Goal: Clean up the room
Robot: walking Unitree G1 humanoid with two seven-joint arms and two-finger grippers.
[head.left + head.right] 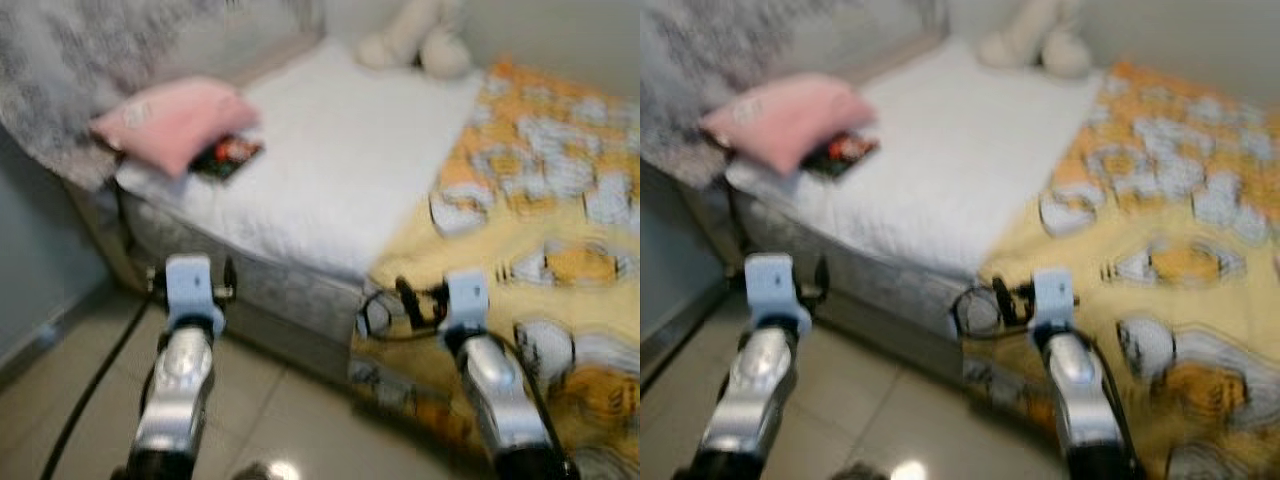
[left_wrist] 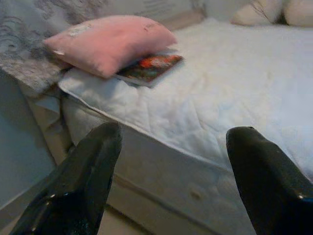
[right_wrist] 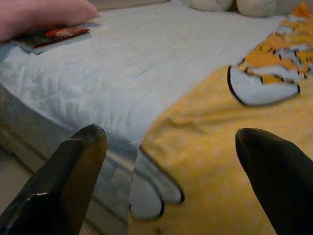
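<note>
Right tool (image 3: pixel 171 181) gapes wide — over yellow blanket (image 3: pixel 225 161) on bed (image 1: pixel 340 170).

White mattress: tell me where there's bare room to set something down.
The white mattress is bare between the pink pillow with its book and the yellow blanket, up to the plush toy. The pillow corner is crowded.

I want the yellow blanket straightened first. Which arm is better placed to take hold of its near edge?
Right, probably. The right gripper is open and faces the yellow blanket directly, while the left gripper, also open, faces the bare white mattress further left.
</note>
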